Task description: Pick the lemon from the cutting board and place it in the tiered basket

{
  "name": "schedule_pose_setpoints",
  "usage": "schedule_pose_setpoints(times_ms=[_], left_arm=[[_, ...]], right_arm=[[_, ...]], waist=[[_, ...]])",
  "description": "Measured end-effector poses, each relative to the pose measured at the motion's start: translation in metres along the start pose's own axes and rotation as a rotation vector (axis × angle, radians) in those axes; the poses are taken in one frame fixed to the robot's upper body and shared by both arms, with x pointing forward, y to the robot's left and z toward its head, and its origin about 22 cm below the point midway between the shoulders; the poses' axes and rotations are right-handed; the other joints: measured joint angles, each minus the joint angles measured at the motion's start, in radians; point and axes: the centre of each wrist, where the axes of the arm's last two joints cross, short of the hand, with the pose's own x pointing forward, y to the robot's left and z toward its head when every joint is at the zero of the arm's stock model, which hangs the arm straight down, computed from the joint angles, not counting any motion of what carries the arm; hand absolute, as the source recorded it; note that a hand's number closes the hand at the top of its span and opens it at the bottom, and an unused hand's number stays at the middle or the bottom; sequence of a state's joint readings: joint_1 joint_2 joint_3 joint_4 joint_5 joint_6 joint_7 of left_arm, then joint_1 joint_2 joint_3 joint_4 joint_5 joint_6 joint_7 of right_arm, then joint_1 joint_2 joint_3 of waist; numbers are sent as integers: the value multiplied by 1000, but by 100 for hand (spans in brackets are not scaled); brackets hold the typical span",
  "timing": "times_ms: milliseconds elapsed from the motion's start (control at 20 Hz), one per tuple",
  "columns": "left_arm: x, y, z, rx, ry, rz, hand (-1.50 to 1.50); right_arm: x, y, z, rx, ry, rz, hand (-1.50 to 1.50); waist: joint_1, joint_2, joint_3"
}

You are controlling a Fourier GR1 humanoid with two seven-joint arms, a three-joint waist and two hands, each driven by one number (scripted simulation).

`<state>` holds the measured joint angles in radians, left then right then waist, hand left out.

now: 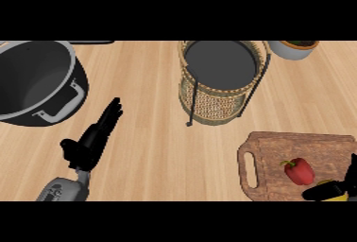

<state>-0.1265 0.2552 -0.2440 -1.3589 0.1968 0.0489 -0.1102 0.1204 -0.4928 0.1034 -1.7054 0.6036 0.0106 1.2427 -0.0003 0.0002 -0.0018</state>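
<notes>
The lemon (327, 182) lies at the near right corner of the brown cutting board (272, 151); only small yellow patches of it show. My right hand (327, 191) comes in at the lower right edge and is held over the lemon, partly hiding it. A red bell pepper (298, 171) lies on the board just left of the hand. The wicker tiered basket (209, 101) with a dark top tray stands at the back centre, well apart from the board. My left hand (90, 139) rests open at the lower left, fingers straight.
A large grey pot (66, 94) with a handle stands at the back left, close to my left hand's fingertips. A white plant pot (296, 48) sits at the back right beside the basket. Bare wooden counter lies between the board and the basket.
</notes>
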Motion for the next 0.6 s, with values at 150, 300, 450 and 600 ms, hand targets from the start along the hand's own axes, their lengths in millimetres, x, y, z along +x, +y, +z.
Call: schedule_pose_setpoints(times_ms=[150,300,450,600], left_arm=[[1,3,-1,2,3,0,0],[0,2,-2,3,4,-1,0],[-3,-2,-2,3,6,-3,0],[-3,-3,-2,4,5,-12,0]], right_arm=[[-6,5,3,6,13,-7,-150],[-7,6,4,12,20,-24,-150],[-11,15,4,20,33,-19,-150],[-13,20,1,25,43,-24,-150]], waist=[[-3,-1,0],[-2,0,1],[-2,0,1],[-1,0,1]])
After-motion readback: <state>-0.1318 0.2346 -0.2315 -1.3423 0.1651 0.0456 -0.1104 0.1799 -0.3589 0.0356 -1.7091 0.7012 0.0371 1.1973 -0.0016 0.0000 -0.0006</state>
